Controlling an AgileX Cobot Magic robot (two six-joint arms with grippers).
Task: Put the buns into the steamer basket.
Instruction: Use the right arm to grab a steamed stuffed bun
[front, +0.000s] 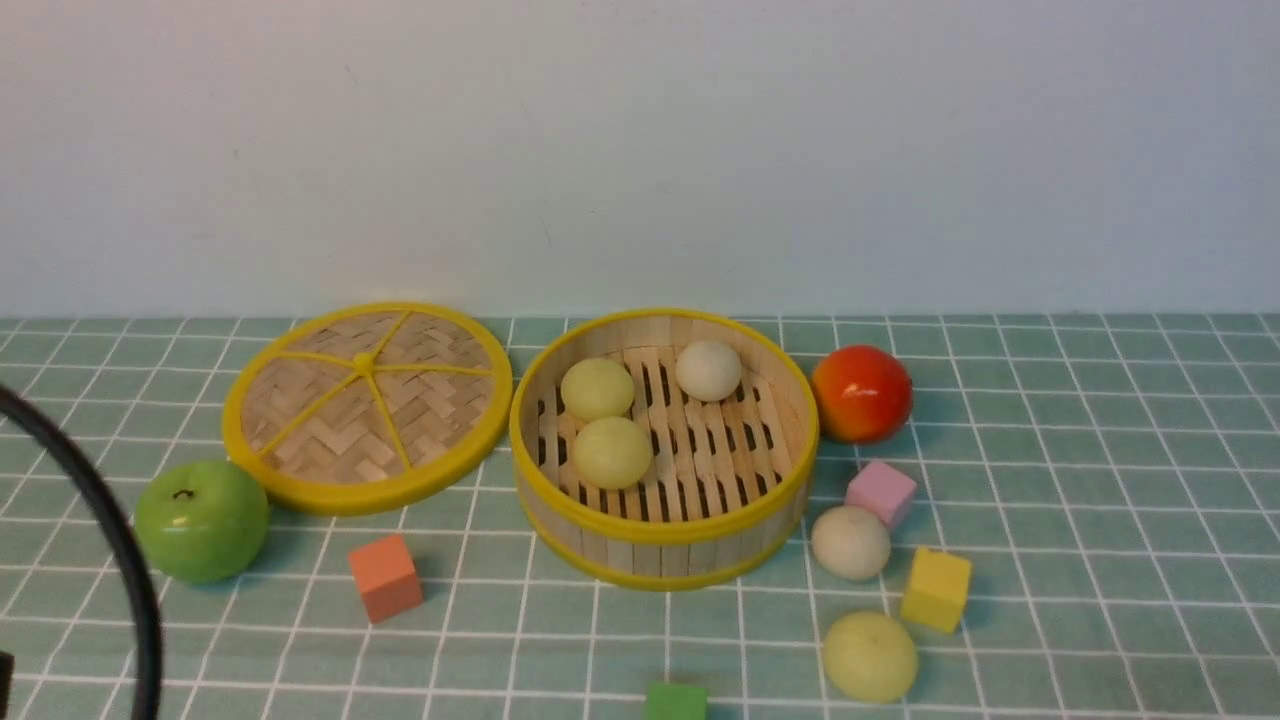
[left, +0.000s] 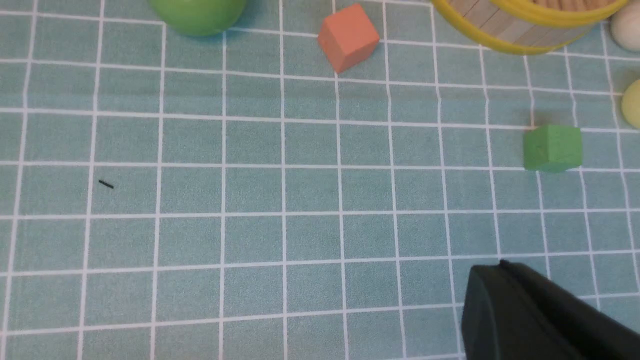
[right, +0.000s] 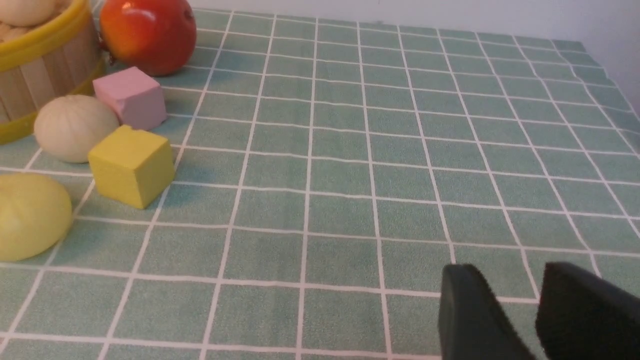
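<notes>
Plain pale wall (front: 640, 150) behind — teal tablecloth (front: 1100, 450), white grid lines, fills foreground; light soft, even, possibly overhead.

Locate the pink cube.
Front view, right side: the pink cube sits just right of the basket, between the red apple and an off-white bun.

**Bright, soft light all over**

The pictures are bright and even. Shadows are soft and short. They fall to the right of the basket (front: 620, 555), the red apple (front: 861, 393), the green apple (front: 201, 520) and the orange block (front: 384, 577). Both apples have small white shiny spots. The wall (front: 640, 150) looks plain and a bit grey. The black cable (front: 148, 650) close to the front camera looks blurry.
</notes>
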